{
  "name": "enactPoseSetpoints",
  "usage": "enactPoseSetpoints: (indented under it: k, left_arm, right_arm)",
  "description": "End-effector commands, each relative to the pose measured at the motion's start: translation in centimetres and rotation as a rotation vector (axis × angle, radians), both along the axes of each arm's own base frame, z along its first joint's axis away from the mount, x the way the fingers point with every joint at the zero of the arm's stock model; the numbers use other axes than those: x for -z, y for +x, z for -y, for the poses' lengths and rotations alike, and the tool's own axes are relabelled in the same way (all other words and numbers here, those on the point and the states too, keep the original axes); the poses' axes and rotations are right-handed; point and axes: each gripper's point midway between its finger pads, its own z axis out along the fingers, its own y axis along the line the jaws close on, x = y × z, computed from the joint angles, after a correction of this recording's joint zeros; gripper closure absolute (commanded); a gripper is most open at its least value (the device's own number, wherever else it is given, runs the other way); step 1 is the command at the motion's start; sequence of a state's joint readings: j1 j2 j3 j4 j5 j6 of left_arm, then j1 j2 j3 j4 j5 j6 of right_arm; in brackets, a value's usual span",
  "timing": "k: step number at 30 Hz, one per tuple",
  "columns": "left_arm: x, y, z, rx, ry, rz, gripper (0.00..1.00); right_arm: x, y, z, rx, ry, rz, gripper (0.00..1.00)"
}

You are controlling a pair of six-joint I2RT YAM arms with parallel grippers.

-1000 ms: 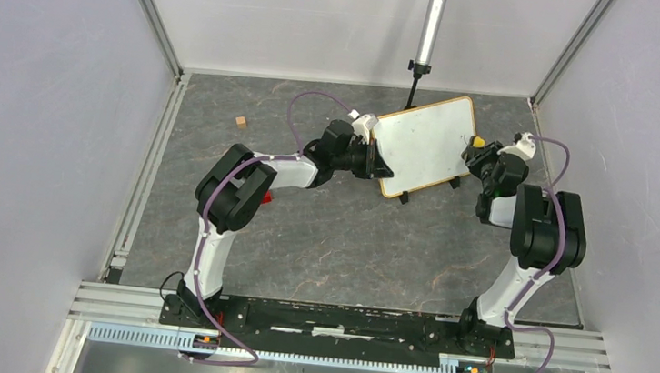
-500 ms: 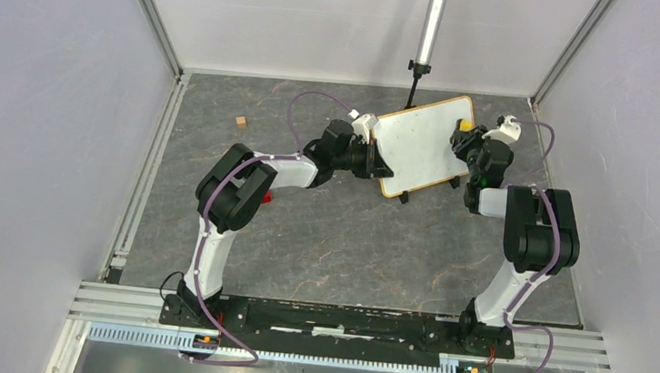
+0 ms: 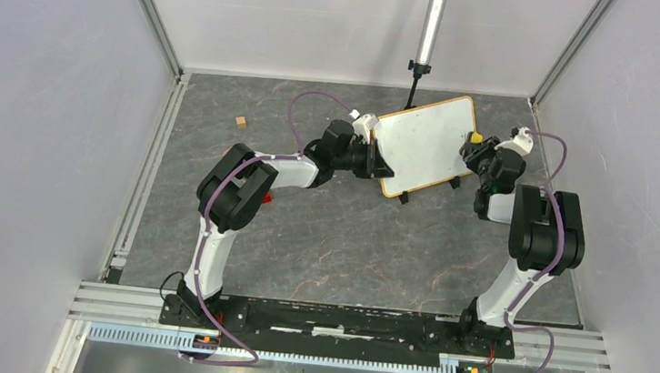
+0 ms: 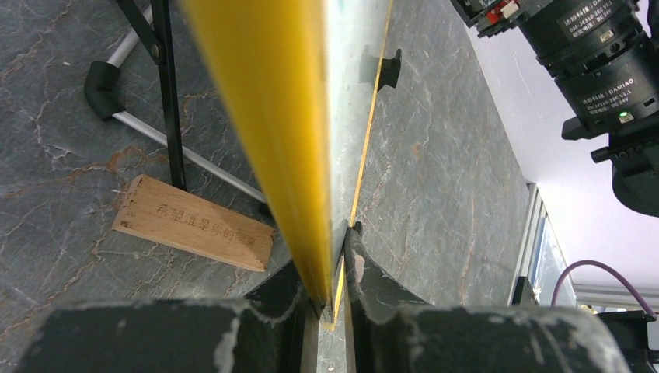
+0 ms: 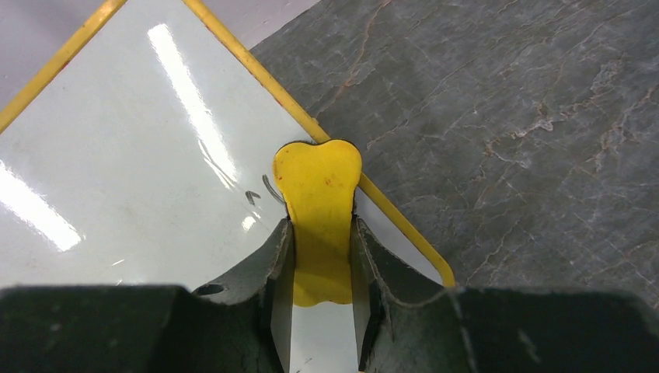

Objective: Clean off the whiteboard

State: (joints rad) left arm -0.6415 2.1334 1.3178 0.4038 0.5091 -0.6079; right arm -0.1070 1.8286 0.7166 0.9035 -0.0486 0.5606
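The left gripper [image 4: 330,260] is clamped on the left edge of the whiteboard [image 3: 422,145], which stands at the far side of the table [image 3: 348,243]. The right gripper [image 5: 320,231] grasps a yellow eraser [image 5: 319,175] that touches the board near its right frame

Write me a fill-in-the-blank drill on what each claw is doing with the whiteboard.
1. The right claw holds a ____ eraser against the whiteboard.
2. The left claw is shut on the ____'s frame.
3. Seen from above, a small wooden block lies to the ____ of the whiteboard.
Missing words: yellow; whiteboard; left.
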Motion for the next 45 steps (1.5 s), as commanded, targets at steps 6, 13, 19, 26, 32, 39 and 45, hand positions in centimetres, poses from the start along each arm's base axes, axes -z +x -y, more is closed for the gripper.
enactPoseSetpoints:
  k: [6, 13, 19, 26, 32, 39, 45]
  left_arm:
    - [4.5, -2.5, -0.6, 0.046, 0.103, -0.121, 0.98]
    - [4.6, -2.6, -0.5, 0.049, 0.101, -0.126, 0.98]
    - [4.5, -2.6, -0.5, 0.048, 0.1, -0.123, 0.98]
    - [4.1, -2.7, -0.4, 0.052, 0.086, -0.122, 0.98]
    - [4.1, -2.7, -0.5, 0.049, 0.088, -0.118, 0.98]
    - [4.1, -2.6, -0.4, 0.052, 0.087, -0.118, 0.98]
    - [4.3, -2.6, -0.4, 0.048, 0.089, -0.122, 0.98]
  right_arm:
    - [-3.0, 5.1, -2.6, -0.07, 0.009, 0.07, 0.75]
    - [-4.4, 6.2, -4.2, -0.104, -0.006, 0.103, 0.75]
    - [-0.3, 3.1, -1.8, -0.02, -0.019, -0.008, 0.75]
    - [0.5, 0.2, -1.8, -0.03, -0.068, -0.047, 0.75]
    - [-3.1, 2.9, -4.5, -0.101, -0.128, 0.04, 0.75]
    - [-5.6, 3.5, -10.9, -0.223, -0.16, 0.104, 0.75]
    - [-5.6, 2.3, -16.3, -0.335, -0.149, 0.12, 0.75]
